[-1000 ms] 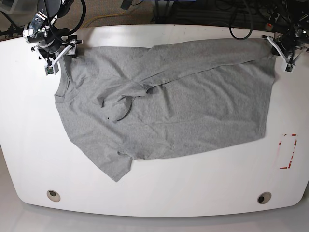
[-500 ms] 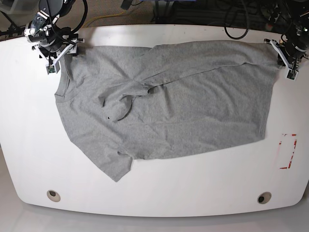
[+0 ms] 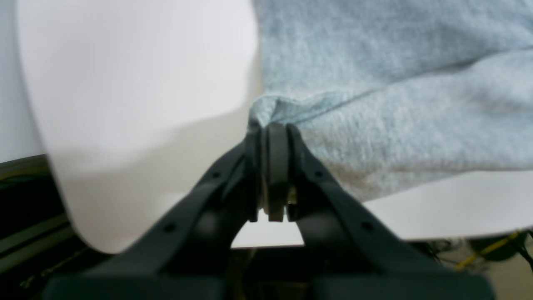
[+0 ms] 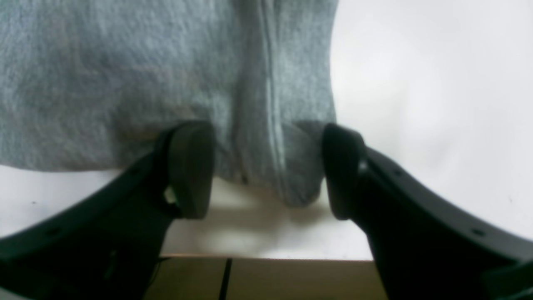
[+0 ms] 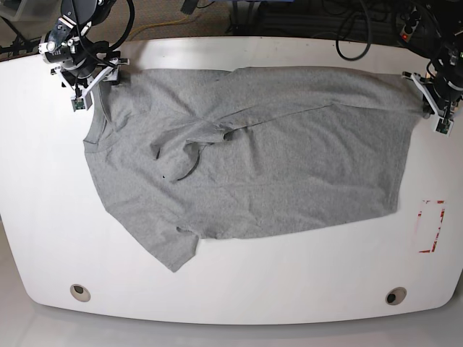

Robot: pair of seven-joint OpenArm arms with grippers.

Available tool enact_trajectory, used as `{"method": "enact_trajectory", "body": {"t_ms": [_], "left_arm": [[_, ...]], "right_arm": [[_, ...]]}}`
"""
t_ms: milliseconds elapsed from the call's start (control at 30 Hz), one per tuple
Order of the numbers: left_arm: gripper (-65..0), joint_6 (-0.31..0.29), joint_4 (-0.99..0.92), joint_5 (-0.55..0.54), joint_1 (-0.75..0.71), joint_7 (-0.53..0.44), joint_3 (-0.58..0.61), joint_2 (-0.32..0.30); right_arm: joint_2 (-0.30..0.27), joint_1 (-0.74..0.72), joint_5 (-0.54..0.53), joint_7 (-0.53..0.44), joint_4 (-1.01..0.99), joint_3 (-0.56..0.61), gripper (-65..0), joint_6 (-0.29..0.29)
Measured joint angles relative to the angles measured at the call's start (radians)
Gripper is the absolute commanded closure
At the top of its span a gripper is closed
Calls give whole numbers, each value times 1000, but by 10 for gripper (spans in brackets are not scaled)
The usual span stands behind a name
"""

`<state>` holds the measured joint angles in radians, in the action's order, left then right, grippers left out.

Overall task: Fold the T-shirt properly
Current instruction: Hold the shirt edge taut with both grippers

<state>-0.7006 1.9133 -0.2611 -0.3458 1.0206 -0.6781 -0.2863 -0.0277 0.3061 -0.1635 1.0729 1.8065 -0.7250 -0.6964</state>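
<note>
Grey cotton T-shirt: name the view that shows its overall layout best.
The base view: the whole grey cotton T-shirt lies spread on the white table, one sleeve folded over its middle. The left wrist view shows only a corner pinched in the left gripper; the right wrist view shows an edge between the open right gripper.

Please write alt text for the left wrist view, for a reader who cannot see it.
The left gripper, shut, pinches a bunched corner of the grey T-shirt over the white table. The cloth spreads to the upper right.
</note>
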Motion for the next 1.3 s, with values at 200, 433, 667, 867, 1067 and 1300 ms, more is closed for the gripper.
{"method": "enact_trajectory", "body": {"t_ms": [200, 433, 667, 867, 1067, 1300], "left_arm": [[-1, 0, -46, -2, 89, -13, 42, -5], [-3, 0, -126, 51, 187, -9, 65, -2], [-1, 0, -282, 160, 290, -30, 104, 2], [-1, 1, -421, 175, 317, -123, 103, -4], [-4, 1, -518, 196, 335, -193, 158, -9], [-140, 1, -559, 205, 345, -233, 167, -24]], "right_arm": [[0, 0, -1, 0, 0, 0, -400, 0], [0, -5, -1, 0, 0, 0, -400, 0], [2, -11, 0, 3, 0, -2, -400, -1], [2, -11, 0, 3, 0, -3, -400, -1], [3, -11, 0, 3, 0, -3, -400, -1], [3, -3, 8, 17, 50, -3, -403, -2]]}}
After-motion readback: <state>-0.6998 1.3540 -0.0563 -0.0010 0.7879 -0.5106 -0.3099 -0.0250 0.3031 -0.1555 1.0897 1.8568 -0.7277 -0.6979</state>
